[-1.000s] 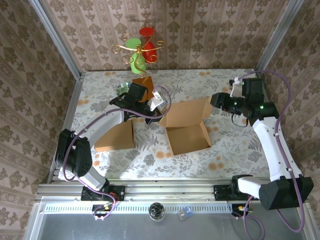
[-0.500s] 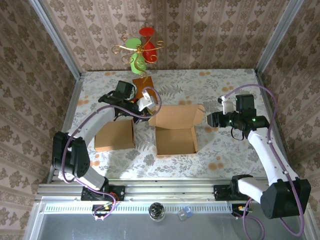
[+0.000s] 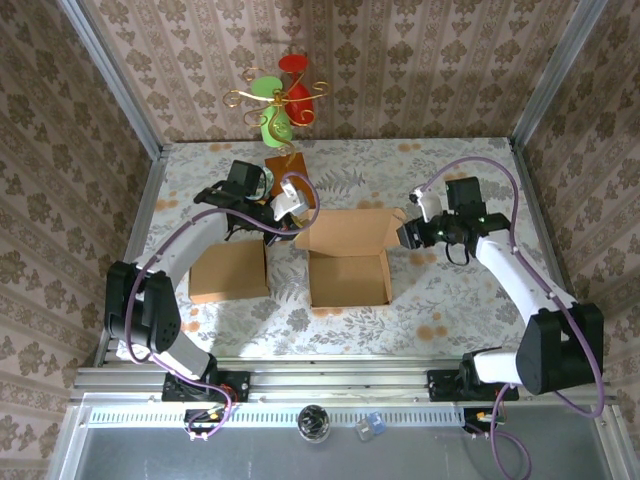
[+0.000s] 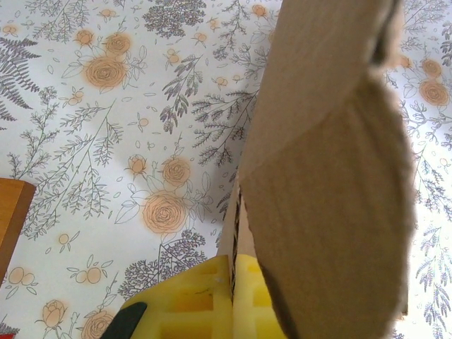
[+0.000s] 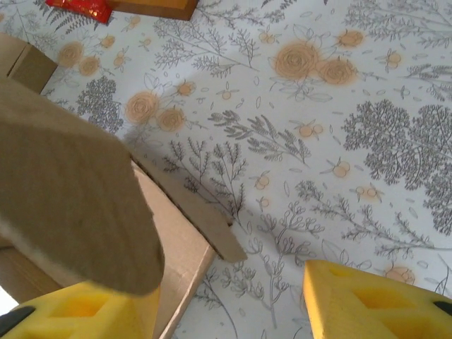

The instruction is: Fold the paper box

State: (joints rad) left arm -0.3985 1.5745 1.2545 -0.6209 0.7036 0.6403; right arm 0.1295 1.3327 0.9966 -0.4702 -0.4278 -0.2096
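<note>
On the floral tablecloth [image 3: 455, 300], the paper box [image 3: 347, 280] has slid left and squared up. The left gripper [image 4: 233, 289] stays clenched on its lid's side flap [image 4: 325, 212], while the right gripper [image 3: 406, 237], released, arrives at the opposite flap [image 5: 70, 191], so tucking seems next.

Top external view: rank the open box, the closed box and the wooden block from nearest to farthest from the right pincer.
1. open box: centre of the table, its flap right beside the right pincer.
2. wooden block: back left.
3. closed box: far left, beyond the open box.
</note>
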